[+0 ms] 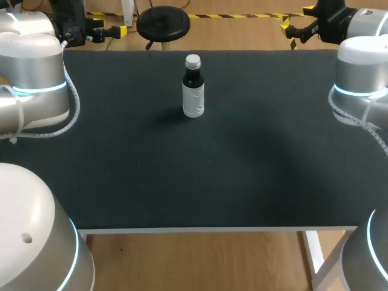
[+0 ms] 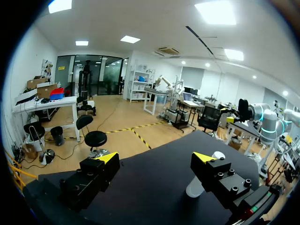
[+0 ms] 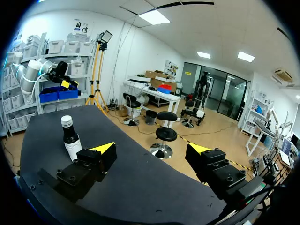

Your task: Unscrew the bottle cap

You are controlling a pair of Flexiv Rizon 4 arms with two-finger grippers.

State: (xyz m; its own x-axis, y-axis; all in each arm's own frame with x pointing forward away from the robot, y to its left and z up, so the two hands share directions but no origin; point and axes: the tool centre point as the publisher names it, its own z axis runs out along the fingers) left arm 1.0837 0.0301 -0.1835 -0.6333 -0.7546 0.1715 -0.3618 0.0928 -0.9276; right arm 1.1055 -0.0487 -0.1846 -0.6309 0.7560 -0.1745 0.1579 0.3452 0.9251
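Observation:
A small dark bottle (image 1: 193,91) with a white label and a white cap (image 1: 193,60) stands upright on the black table top (image 1: 242,157), at the middle of its far half. My left gripper (image 1: 118,30) hangs open at the far left corner, well away from the bottle. My right gripper (image 1: 288,34) hangs open at the far right corner, also well away. In the left wrist view the bottle (image 2: 196,187) shows partly behind one finger of the open gripper (image 2: 155,158). In the right wrist view the bottle (image 3: 71,140) stands beyond one finger of the open gripper (image 3: 151,149). Neither gripper holds anything.
Only the bottle stands on the table. My arms' big silver joints (image 1: 33,79) (image 1: 361,79) overhang the left and right edges. The white front edge (image 1: 212,230) runs along the near side.

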